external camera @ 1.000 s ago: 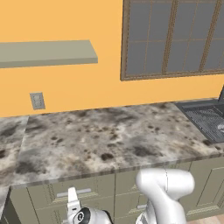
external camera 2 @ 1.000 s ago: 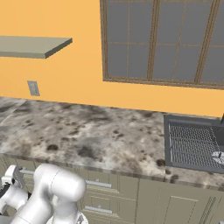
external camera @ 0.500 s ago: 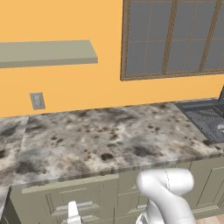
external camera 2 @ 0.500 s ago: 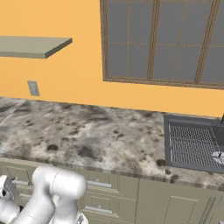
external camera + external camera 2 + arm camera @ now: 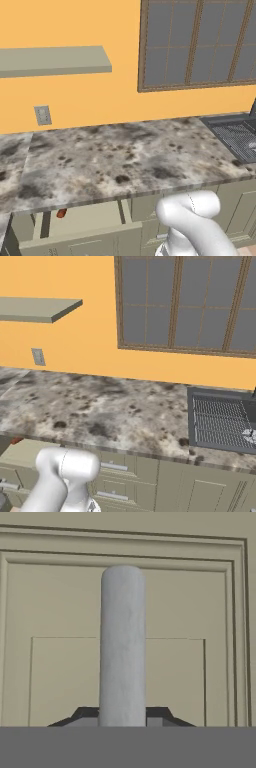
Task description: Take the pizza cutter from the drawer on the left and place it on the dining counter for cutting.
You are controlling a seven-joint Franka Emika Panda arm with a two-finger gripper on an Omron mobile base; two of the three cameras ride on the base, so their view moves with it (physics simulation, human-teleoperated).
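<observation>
Under the counter's (image 5: pixel 125 160) front edge, toward its left end, the drawer (image 5: pixel 80 227) stands pulled out. A small red-orange object (image 5: pixel 61 213) lies inside near its back left corner. The sink (image 5: pixel 235 137) sits at the counter's right end.

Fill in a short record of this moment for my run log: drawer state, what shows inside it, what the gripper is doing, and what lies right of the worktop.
drawer: pulled open under the wall counter
inside drawer: small red-orange object, identity unclear
gripper: shut on the drawer handle
right of counter: sink
wall: window, shelf, outlet
</observation>
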